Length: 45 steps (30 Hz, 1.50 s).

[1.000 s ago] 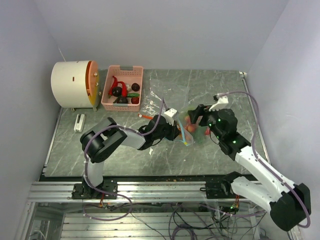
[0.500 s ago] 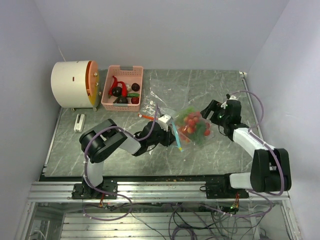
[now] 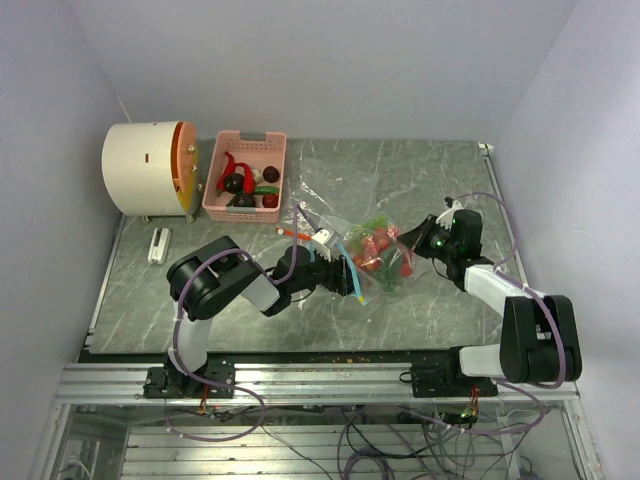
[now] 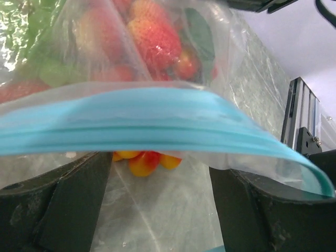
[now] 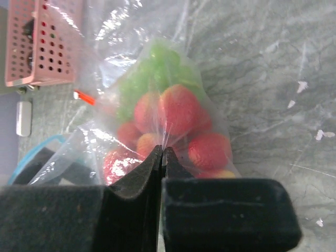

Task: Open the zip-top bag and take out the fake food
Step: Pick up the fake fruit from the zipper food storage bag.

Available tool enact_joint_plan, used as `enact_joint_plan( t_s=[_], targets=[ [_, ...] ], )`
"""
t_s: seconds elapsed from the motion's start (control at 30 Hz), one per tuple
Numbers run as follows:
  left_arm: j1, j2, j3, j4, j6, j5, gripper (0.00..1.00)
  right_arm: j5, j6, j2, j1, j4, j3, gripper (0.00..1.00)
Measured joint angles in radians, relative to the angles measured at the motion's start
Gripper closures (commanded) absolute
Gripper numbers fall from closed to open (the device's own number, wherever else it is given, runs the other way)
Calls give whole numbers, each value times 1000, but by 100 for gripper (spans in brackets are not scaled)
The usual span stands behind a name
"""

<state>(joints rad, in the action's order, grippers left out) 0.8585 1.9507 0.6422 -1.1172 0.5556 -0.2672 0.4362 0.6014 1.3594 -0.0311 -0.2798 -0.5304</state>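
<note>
Left gripper (image 3: 342, 268) open at mid-counter, fingers (image 4: 52, 210) spread wide with nothing pinched between them. The bag's blue zip strip (image 4: 131, 121) runs across just above both of them. A second sliver of blue shows at the bottom edge of the left wrist view; cannot tell if the fingers sit inside the bag mouth.

Far left on the counter (image 3: 420, 170), back corner: white drum (image 3: 150, 168) on its side, orange face to the right. In front of it, near the left edge, a small white block (image 3: 158, 245). Just right of the drum, a pink slotted basket (image 3: 212, 180) with red and dark food in it. Right of the basket, loose clear film (image 3: 310, 200) and a small orange bit (image 3: 290, 232) at its near edge.

Bag (image 3: 378, 250) sits centre-right between the two grippers, zip end toward the left one. Food (image 5: 178, 107) is inside it: red strawberry-like pieces bunched together, green ones at the far end, yellow-orange ones seen through the film under the zip. Cannot tell if the bag rests on the counter.

Right gripper (image 5: 163, 155) closed, pinching a fold of bag film at the end opposite the zip, with red food just beyond the tips.
</note>
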Motion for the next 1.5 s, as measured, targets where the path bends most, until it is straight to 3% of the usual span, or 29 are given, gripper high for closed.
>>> enact_joint_plan(
  t_s=[0.4, 0.6, 0.87, 0.97, 1.2, 1.37, 1.5],
  targets=[
    [-17, 38, -22, -105, 49, -26, 12, 13, -25, -263, 0, 126, -44, 100],
    [-18, 56, -22, -131, 63, -29, 8, -39, -11, -417, 0, 102, -2, 100],
    [-18, 100, -18, -159, 89, -49, 8, -66, -16, -264, 0, 132, 24, 100],
    [-18, 100, -12, -158, 90, -52, 18, -79, -27, -240, 0, 143, 21, 98],
    [-6, 99, 58, -104, 70, -59, 71, -89, -40, -219, 0, 154, 20, 100],
    [25, 103, 100, -63, 54, -63, 71, -89, -41, -219, 0, 154, 20, 100],
    [45, 137, 118, -62, 53, -63, 59, -87, -41, -219, 0, 154, 20, 100]
  ],
)
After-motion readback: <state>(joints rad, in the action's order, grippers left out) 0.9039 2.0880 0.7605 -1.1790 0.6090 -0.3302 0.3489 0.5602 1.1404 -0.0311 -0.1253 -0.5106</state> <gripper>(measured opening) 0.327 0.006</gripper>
